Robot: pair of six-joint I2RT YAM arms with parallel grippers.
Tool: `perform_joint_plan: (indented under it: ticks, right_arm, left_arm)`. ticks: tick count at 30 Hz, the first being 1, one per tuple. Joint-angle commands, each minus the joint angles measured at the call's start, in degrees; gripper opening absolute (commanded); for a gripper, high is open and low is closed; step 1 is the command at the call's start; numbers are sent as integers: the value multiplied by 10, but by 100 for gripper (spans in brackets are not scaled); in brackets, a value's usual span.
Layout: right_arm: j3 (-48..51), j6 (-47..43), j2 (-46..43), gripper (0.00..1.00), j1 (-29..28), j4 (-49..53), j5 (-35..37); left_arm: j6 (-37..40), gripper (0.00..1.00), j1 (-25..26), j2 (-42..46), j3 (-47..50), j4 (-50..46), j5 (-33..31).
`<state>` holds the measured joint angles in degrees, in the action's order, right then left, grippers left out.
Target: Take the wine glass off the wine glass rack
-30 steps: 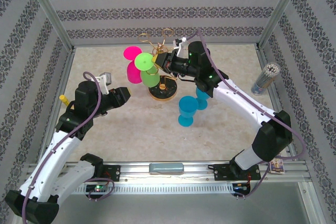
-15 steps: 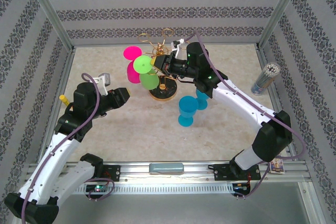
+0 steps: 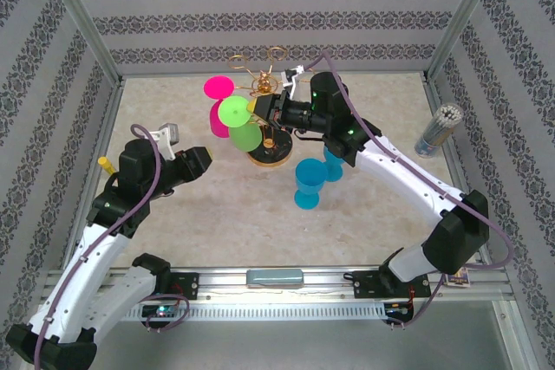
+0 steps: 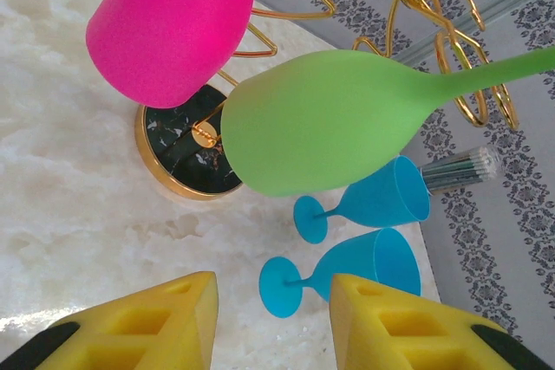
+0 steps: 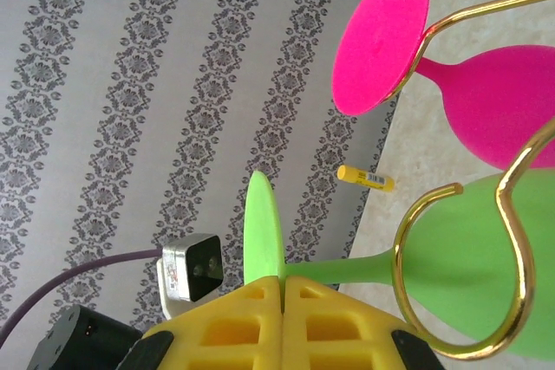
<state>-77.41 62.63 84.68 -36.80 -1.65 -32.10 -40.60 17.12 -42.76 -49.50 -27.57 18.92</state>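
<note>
The gold wire wine glass rack (image 3: 270, 152) stands at the back middle of the table, its round dark-and-gold base (image 4: 186, 162) on the marble. A green wine glass (image 3: 247, 134) hangs upside down in a gold ring arm (image 5: 512, 240), its stem (image 5: 355, 264) passing the loop. My right gripper (image 5: 282, 282) is shut on the rim of the green foot (image 5: 260, 223). A pink wine glass (image 3: 219, 117) hangs beside it, foot (image 5: 381, 36) in another arm. My left gripper (image 4: 273, 322) is open, empty, low and left of the rack.
Two blue glasses (image 3: 307, 184) (image 3: 334, 162) stand just front right of the rack. A tube of straws (image 3: 438, 130) is at the right wall. A yellow marker (image 3: 106, 165) lies at the left wall. Patterned walls close three sides.
The right gripper has shifted a little with the green glass, whose foot now sits slightly nearer. The left arm has eased back toward the lower left.
</note>
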Motion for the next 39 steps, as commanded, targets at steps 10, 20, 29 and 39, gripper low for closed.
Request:
perform_joint_plan:
  ticks: [10, 20, 29, 39]
  right_arm:
    - [23, -42, -33, 0, -21, 15, -29]
    - [39, -108, -44, 0, -60, 33, -37]
    - [78, -190, -58, 0, -115, 57, 11]
    - [131, -337, -60, 0, -213, 64, 123]
  left_arm:
    - [-6, 39, -8, 30, -15, -94, -43]
    - [-1, 40, -8, 48, -33, -199, -72]
    - [-5, 41, -9, 55, -29, -258, -76]
    - [-2, 46, -8, 52, -12, -292, -62]
